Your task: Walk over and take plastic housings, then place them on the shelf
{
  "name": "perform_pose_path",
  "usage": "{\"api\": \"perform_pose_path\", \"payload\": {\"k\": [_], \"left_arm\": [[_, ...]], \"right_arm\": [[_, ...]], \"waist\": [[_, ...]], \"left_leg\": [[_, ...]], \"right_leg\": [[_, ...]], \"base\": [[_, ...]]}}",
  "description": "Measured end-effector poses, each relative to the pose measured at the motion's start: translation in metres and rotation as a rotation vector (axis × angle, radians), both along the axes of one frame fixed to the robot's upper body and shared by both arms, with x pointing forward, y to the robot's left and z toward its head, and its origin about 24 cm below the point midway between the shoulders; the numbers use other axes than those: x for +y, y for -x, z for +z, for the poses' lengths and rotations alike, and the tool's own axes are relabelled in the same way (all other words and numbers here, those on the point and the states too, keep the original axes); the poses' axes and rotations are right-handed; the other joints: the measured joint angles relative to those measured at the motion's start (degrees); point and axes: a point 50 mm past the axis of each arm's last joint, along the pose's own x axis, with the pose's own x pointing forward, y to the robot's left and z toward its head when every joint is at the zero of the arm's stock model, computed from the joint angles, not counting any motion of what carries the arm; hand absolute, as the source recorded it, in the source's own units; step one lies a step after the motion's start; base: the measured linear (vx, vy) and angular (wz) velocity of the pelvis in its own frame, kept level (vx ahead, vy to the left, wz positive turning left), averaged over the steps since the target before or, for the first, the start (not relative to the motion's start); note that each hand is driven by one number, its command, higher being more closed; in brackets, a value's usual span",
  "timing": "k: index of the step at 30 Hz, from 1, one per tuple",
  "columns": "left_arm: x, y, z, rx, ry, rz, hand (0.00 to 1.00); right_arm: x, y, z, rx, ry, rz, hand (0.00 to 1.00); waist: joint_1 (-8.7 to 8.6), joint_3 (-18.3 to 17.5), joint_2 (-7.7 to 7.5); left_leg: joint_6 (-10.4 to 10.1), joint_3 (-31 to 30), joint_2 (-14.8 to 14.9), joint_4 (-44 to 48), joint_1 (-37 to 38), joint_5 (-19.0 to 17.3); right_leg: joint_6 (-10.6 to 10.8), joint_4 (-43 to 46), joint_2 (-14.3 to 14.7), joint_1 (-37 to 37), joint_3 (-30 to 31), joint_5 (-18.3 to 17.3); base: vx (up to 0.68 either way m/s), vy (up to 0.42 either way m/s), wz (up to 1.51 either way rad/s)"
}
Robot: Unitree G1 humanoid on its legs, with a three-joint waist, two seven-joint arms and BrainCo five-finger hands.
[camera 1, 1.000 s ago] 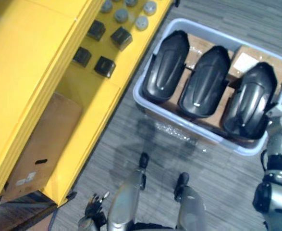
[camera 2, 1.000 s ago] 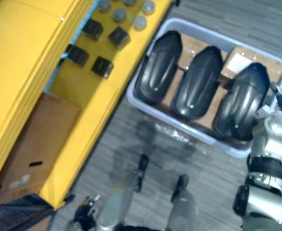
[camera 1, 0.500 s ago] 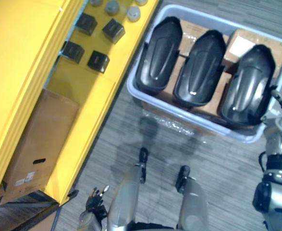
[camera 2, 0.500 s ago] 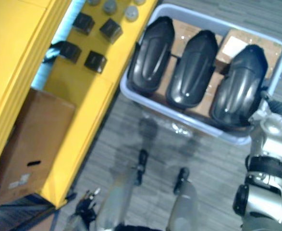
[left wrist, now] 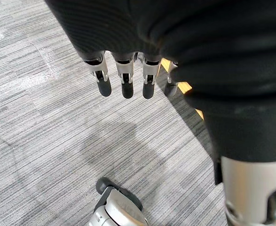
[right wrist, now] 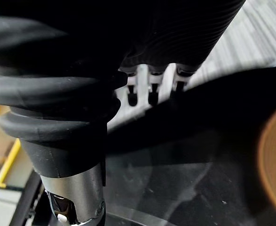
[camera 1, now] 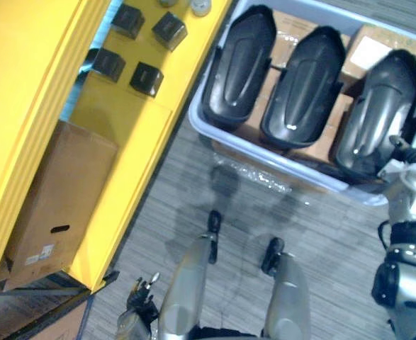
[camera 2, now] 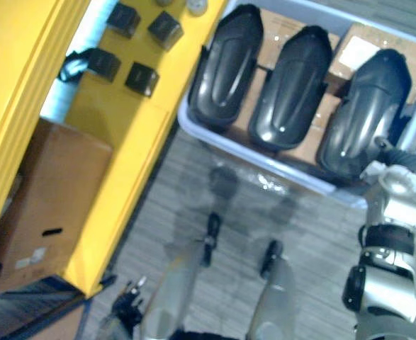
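- Three black plastic housings sit side by side in a pale bin (camera 1: 300, 167) on the grey carpet floor (camera 1: 193, 205): the left housing (camera 1: 239, 67), the middle housing (camera 1: 303, 85) and the right housing (camera 1: 374, 113).
- All three lie on brown cardboard boxes (camera 1: 374, 49) packed inside the bin, long sides running parallel.
- The right robot hand (right wrist: 151, 89) is at the bin's right end, close over the right housing. Its fingers are straight, not curled round anything, and its own wrist view shows the glossy dark shell just past the tips. Whether they touch it, I cannot tell.
- The left robot hand (left wrist: 123, 82) hangs low at the robot's left side, fingers straight and relaxed, nothing in it, with carpet under the tips.
- On the left stands the yellow shelf (camera 1: 122, 127), just beside the bin.
- Small black boxes (camera 1: 146, 76) lie on the shelf's surface, well apart from the housings.
- A large cardboard carton (camera 1: 59, 191) rests on the shelf nearer the robot.
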Motion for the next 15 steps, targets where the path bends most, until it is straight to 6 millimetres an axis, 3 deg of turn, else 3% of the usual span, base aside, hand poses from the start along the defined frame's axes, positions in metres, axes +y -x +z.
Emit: {"api": "perform_pose_path", "payload": {"k": [2, 3, 9, 15], "left_arm": [[0.0, 0.0, 0.0, -0.001, 0.002, 0.001, 0.0], [-0.001, 0.0, 0.0, -0.002, 0.002, 0.002, 0.0], [-0.003, 0.0, 0.0, -0.006, 0.021, 0.013, 0.0], [-0.003, -0.001, 0.0, -0.013, 0.03, 0.021, 0.0]], "right_arm": [[-0.001, -0.001, 0.007, -0.006, 0.02, 0.001, 0.0], [-0.001, -0.002, 0.012, -0.01, 0.031, 0.001, 1.0], [-0.013, 0.003, 0.027, 0.028, 0.114, -0.041, 1.0], [-0.021, 0.008, 0.025, 0.136, 0.186, -0.086, 1.0]], "waist": [[-0.01, 0.0, 0.15], [0.05, 0.0, 0.21], [0.19, 0.1, 1.16], [0.12, 0.1, 1.16]], "left_leg": [[0.1, 0.0, -0.1, 1.0, -1.3, -0.1], [0.1, 0.0, -0.1, 1.5, -2.3, -0.1], [0.9, 0.0, -0.1, 4.6, -6.1, -0.6], [0.8, 0.2, -0.1, 4.9, -6.5, -0.6]], "right_leg": [[-0.1, 1.0, -0.3, -1.4, 0.1, -0.3], [-0.2, 1.9, -0.4, -2.5, 0.3, -0.4], [-0.3, 5.1, -0.8, -6.3, 0.8, -1.1], [-0.2, 6.1, -1.1, -6.8, 0.8, -1.4]], "base": [[-0.06, -0.001, 0.04], [-0.06, -0.008, 0.02], [-0.07, -0.013, 0.02], [-0.03, -0.018, 0.02]]}}
